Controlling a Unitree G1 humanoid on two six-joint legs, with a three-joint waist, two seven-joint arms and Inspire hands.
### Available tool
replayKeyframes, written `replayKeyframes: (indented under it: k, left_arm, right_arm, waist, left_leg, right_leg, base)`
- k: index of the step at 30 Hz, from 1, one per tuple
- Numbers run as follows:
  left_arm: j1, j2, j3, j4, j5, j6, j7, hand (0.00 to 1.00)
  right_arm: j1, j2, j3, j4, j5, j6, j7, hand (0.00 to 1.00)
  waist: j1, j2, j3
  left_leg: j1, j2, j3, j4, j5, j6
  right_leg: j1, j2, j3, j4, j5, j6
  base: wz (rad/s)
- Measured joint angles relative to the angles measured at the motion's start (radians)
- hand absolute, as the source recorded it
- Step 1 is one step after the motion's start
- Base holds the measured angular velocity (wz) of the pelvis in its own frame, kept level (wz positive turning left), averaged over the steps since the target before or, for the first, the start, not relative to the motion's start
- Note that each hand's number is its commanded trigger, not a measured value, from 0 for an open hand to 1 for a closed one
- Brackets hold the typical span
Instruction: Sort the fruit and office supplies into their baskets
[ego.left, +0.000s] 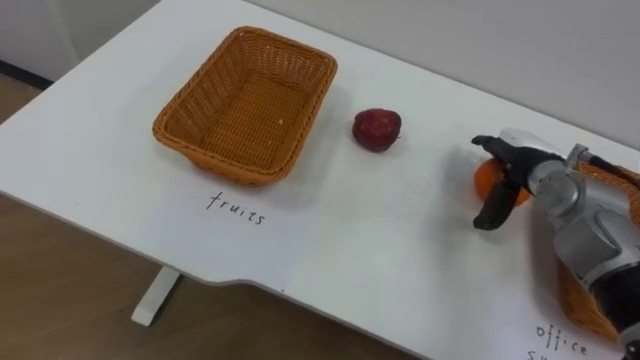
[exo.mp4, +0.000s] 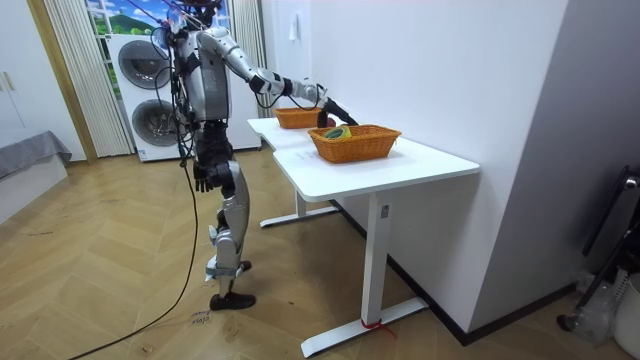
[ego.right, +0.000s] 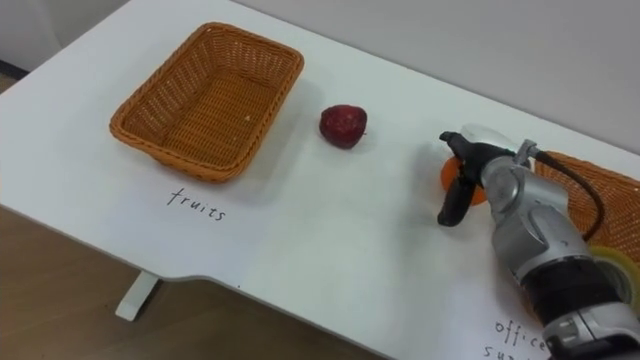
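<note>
An empty wicker basket (ego.left: 172, 124) stands at the left of the white table, with a handwritten fruit label (ego.left: 236, 208) in front of it. A dark red apple (ego.left: 376, 129) lies just to its right. Further right an orange (ego.left: 486, 180) rests on the table beside the second wicker basket (ego.right: 592, 176), which my arm largely hides. My right hand (ego.left: 522, 160) sits over the orange, fingers spread wide open in front of it. In the room view my left hand (exo.mp4: 203, 180) hangs by my hip.
The table's front edge (ego.left: 250, 280) runs close below the labels, with wood floor beneath. A wall borders the far side. In the room view the nearer basket (exo.mp4: 355, 143) holds something yellow-green, and I stand at the table's long side.
</note>
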Motion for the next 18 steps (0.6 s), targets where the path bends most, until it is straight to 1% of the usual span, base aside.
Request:
replayKeyframes:
  k: [12,18]
  left_arm:
    - [0.000,0.000,0.001,0.000,0.000,0.000,0.000,0.00]
    - [0.000,0.000,0.000,0.005,0.000,0.000,0.001,0.00]
  right_arm:
    - [0.000,0.000,0.000,0.000,0.000,0.000,-0.005,0.00]
    - [0.000,0.000,0.000,0.000,0.000,0.001,-0.009,0.00]
  waist:
    - [-0.001,0.001,0.0004]
    - [-0.003,0.002,0.0004]
  left_leg:
    - [-0.001,0.000,0.000,-0.002,0.000,0.000]
    - [-0.007,0.000,-0.004,0.000,0.000,0.000]
  right_leg:
    - [0.000,0.000,0.001,0.000,0.000,0.000]
    - [0.000,0.000,-0.005,0.000,0.000,0.000]
  base:
    - [0.00]
    - [0.02]
